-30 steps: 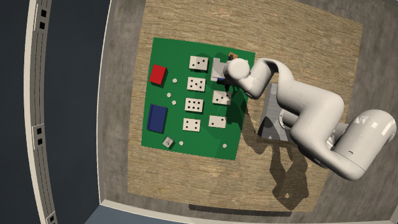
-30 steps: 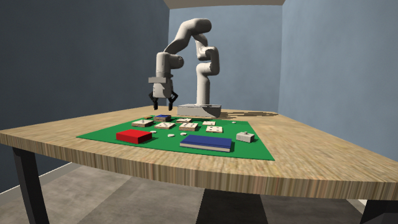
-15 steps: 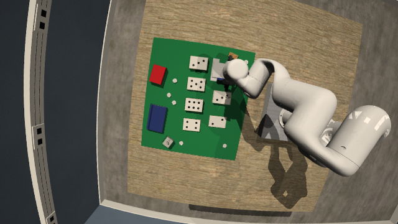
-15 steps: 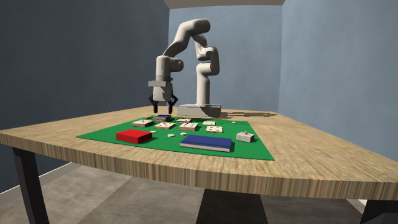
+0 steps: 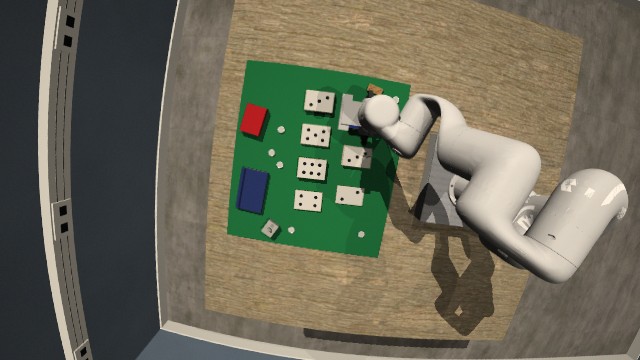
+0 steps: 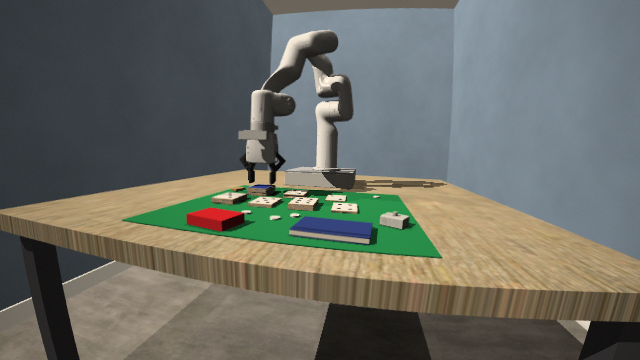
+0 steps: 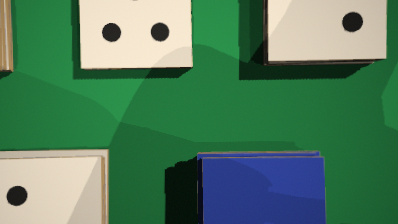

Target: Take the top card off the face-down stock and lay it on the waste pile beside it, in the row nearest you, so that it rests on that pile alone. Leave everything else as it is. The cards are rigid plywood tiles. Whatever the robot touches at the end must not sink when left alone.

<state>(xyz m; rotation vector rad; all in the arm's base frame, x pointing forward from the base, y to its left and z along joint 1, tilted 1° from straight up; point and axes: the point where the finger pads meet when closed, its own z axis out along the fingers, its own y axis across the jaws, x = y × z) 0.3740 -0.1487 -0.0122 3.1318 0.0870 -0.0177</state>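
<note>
The face-down stock [image 7: 260,187] is a short stack of tiles with a blue top, on the green mat [image 5: 315,155] in the row nearest my base. It also shows in the exterior view [image 6: 261,189]. In the overhead view my wrist hides it. The face-up waste pile [image 7: 52,187] lies beside it in the same row and also shows in the overhead view [image 5: 356,156]. My gripper [image 6: 262,175] hangs straight above the stock, a little clear of it, fingers open and empty. The fingers are out of the wrist view.
More dotted tiles lie in the farther row [image 5: 315,135] and one more in the near row [image 5: 349,195]. A red box [image 5: 253,119], a blue book [image 5: 252,190], a small grey block [image 5: 269,228] and several white chips [image 5: 281,129] sit on the mat's far side. A small brown piece [image 5: 374,89] lies by my wrist.
</note>
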